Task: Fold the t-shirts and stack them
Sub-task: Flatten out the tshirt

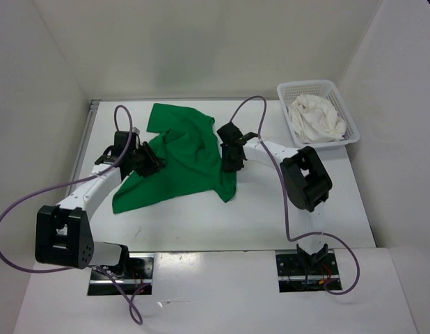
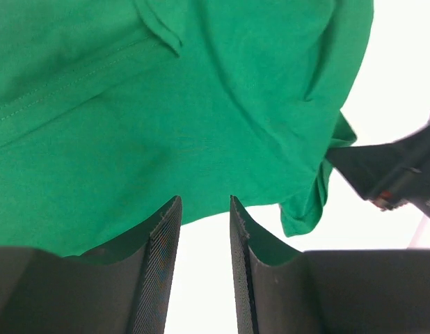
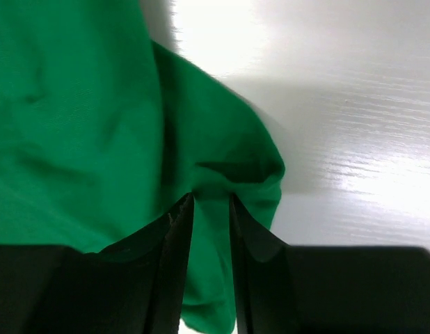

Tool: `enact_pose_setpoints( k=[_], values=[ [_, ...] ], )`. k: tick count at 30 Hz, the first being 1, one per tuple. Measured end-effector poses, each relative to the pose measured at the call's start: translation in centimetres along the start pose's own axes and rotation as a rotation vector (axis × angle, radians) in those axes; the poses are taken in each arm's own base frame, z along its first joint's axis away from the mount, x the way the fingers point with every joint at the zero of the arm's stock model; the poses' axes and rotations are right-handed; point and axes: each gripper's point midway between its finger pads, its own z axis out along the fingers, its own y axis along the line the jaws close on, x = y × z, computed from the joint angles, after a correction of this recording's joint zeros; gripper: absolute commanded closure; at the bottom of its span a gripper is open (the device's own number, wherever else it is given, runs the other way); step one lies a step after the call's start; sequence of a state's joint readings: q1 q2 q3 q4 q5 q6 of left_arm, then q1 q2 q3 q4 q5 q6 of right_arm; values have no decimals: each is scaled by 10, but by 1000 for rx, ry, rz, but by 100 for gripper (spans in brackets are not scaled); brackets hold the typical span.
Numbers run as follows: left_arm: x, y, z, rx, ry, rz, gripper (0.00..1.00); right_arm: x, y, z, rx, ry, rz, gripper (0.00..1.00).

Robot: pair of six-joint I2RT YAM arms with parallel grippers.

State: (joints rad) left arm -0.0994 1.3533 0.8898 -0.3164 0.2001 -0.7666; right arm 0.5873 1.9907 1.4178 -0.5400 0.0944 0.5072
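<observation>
A bright green t-shirt point(image 1: 180, 163) lies crumpled and spread on the white table point(image 1: 222, 216), between my two grippers. My left gripper point(image 1: 151, 165) is at its left edge. In the left wrist view it point(image 2: 204, 202) stands open, with bare table between the fingers and the shirt's hem point(image 2: 201, 104) just past the tips. My right gripper point(image 1: 229, 161) is over the shirt's right edge. Seen from the right wrist, it point(image 3: 211, 198) is open, with a bunched fold of green cloth point(image 3: 222, 174) lying between the fingers. A white t-shirt point(image 1: 316, 118) sits crumpled in the basket.
The white mesh basket point(image 1: 351, 136) stands at the table's back right corner. White walls close in the table on the left, back and right. My right gripper's black body point(image 2: 396, 177) shows at the right edge of the left wrist view.
</observation>
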Motion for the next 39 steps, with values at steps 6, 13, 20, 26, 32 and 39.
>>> enact_pose_setpoints(
  k=[6, 13, 20, 26, 32, 39],
  values=[
    [5, 4, 0, -13, 15, -3, 59, 3, 0, 10, 23, 20, -7, 61],
    [20, 17, 9, -38, 68, -19, 59, 0, 0, 10, 40, 7, -3, 90],
    [26, 31, 24, -92, 96, -31, 59, -3, -5, 7, 50, -6, 21, 98],
    [35, 47, 47, -147, 145, -51, 59, -1, -40, -24, 59, -30, 101, 97],
    [31, 46, 54, -150, 143, -65, 59, -8, -52, -34, 40, -50, 154, 98],
    [21, 47, 54, -164, 110, -63, 59, 18, -92, -26, 58, 9, 274, 85]
  ],
)
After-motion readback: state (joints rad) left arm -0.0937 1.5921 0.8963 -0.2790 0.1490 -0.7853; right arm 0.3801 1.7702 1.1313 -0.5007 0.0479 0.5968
